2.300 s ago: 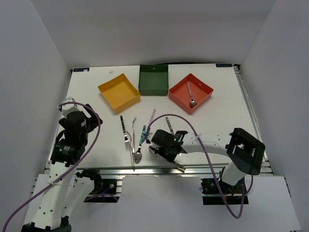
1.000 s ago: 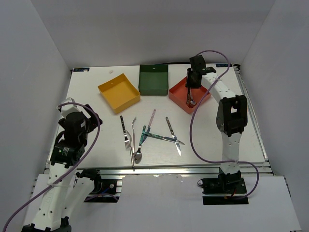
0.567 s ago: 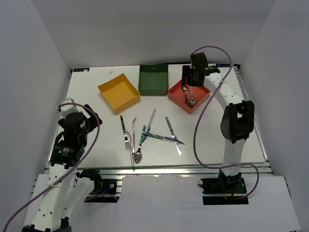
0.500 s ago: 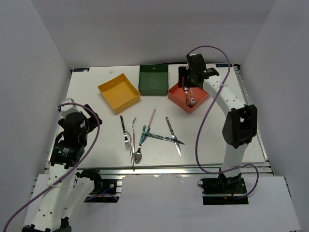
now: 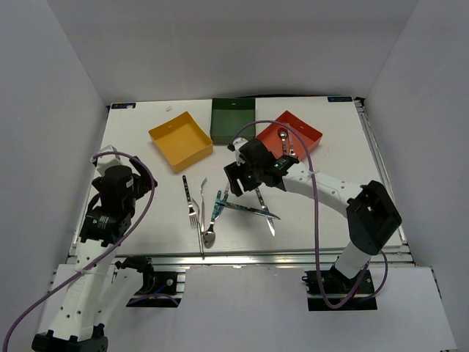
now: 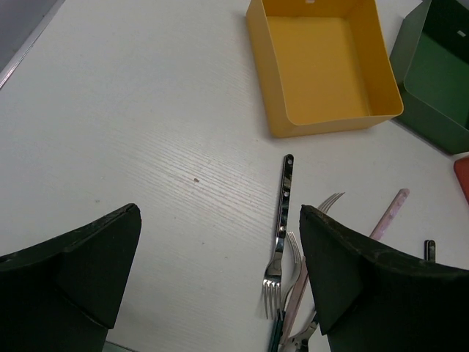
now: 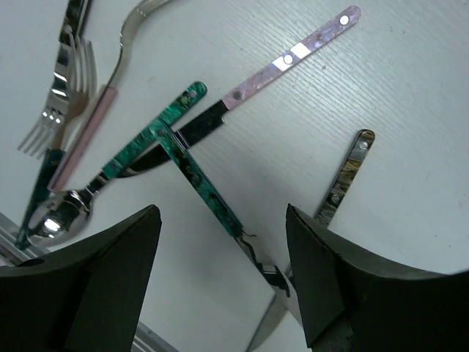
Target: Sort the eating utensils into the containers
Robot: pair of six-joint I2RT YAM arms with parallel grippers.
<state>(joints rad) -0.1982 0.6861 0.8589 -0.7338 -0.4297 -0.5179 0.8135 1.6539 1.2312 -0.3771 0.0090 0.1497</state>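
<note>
Several eating utensils lie in a loose cluster at the table's near middle: a silver fork [image 5: 190, 199], a pink-handled fork [image 5: 201, 194], a teal-handled spoon [image 5: 212, 220] and a teal-handled knife [image 5: 245, 209]. My right gripper [image 5: 236, 180] hovers open over them. In the right wrist view the teal knife handle [image 7: 194, 180] runs between its fingers [image 7: 222, 213], untouched. Two silver utensils [image 5: 286, 141] lie in the red-orange tray [image 5: 308, 132]. The yellow tray [image 5: 179, 139] and green tray [image 5: 233, 121] look empty. My left gripper [image 6: 220, 220] is open and holds nothing, left of the fork [image 6: 282, 220].
A pink-handled knife [image 7: 293, 51] and a dark patterned knife [image 7: 348, 169] lie beside the teal one. The yellow tray [image 6: 330, 125] and a green tray corner [image 6: 440, 95] show ahead of the left gripper. White walls enclose the table on three sides.
My right arm let go of a utensil over the red-orange tray, opened, and swung back down to the cluster of utensils. The left arm has barely moved.
</note>
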